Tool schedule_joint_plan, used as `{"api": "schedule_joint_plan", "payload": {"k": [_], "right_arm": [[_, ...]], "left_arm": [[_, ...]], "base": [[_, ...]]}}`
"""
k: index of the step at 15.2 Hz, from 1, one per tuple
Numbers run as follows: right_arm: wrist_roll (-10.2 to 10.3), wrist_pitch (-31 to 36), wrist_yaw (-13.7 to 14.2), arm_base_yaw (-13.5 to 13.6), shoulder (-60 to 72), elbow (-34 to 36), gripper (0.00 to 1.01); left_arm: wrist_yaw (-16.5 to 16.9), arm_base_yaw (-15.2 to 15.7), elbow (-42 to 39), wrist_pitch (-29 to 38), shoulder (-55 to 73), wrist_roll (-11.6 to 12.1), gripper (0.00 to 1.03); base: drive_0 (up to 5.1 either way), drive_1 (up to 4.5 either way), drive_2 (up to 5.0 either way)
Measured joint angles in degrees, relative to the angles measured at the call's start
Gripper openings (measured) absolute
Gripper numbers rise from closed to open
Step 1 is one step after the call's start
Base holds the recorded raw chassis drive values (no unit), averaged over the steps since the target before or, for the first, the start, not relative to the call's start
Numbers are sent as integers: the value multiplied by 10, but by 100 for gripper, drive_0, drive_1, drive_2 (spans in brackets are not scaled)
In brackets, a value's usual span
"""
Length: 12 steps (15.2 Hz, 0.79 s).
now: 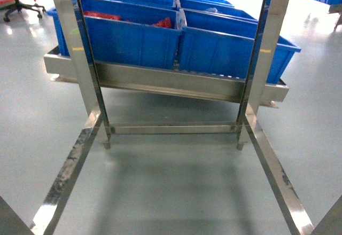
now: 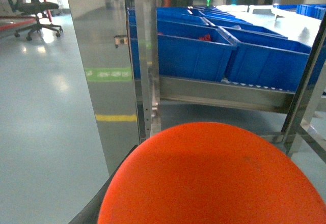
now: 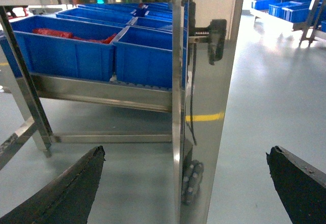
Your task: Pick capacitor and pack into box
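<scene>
The box is out of view, and I cannot make out a capacitor in any view. A large round orange thing (image 2: 214, 178) fills the bottom of the left wrist view and hides the left jaws. Only a dark strip shows beside it, perhaps one of the left fingers (image 2: 87, 210). My right gripper (image 3: 186, 152) is open, its two dark fingertips far apart above the grey floor, with nothing between them but a steel post farther off. Neither gripper shows in the head view.
A steel rack (image 1: 171, 83) stands ahead with sloped rows of big blue bins (image 1: 133, 42); one bin holds red things (image 1: 101, 16). Steel uprights (image 1: 72, 37) and floor rails (image 1: 67, 176) frame the rack's base. A wide steel post (image 3: 204, 107) is close ahead of the right wrist. An office chair (image 2: 33, 10) stands far left.
</scene>
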<state>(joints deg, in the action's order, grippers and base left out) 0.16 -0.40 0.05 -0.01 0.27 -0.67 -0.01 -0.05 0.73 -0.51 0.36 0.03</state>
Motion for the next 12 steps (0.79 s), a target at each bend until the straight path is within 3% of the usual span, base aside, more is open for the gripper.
{"api": "schedule_joint_plan", "payload": {"k": [12], "right_arm": [[0,1,0,0,0,0,98]], "left_arm": [[0,0,0,1,0,0,43]], "base": [[0,0,0]]}}
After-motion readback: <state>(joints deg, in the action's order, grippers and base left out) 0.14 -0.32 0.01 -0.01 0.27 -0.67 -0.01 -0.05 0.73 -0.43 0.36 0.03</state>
